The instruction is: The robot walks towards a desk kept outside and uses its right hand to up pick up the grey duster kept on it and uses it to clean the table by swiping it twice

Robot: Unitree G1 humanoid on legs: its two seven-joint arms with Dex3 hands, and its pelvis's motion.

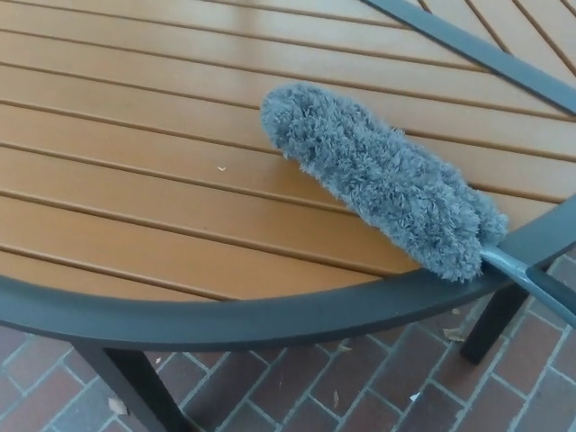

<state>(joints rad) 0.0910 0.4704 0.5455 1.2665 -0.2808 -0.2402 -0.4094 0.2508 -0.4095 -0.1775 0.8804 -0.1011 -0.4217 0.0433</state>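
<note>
We see the fluffy grey microfibre duster (382, 180) lying on the round outdoor table of orange-brown wooden slats with a dark grey metal rim (270, 319), its long axis running on a diagonal across the slats: the rounded, shaggy tip points toward the upper left, further onto the tabletop, and the other end points toward the lower right, at the table's edge. Its head is a thick, elongated bundle of soft grey fibres, slightly bluish, fuller through the middle and blunt at both ends, resting flat on the slats. At its lower right end the head reaches the rim and overlaps it, and there the slim grey-blue plastic handle (531, 281) comes out, passing over the rim and jutting past the table's edge above the red-brown brick paving (297, 387); the handle's far end runs out of the picture at the right. A small pale speck (221, 167) lies on a slat to the left of the duster, apart from it. Neither of our robot's hands shows in the head view, so we cannot tell how their fingers stand, and nothing is grasping the duster.
</note>
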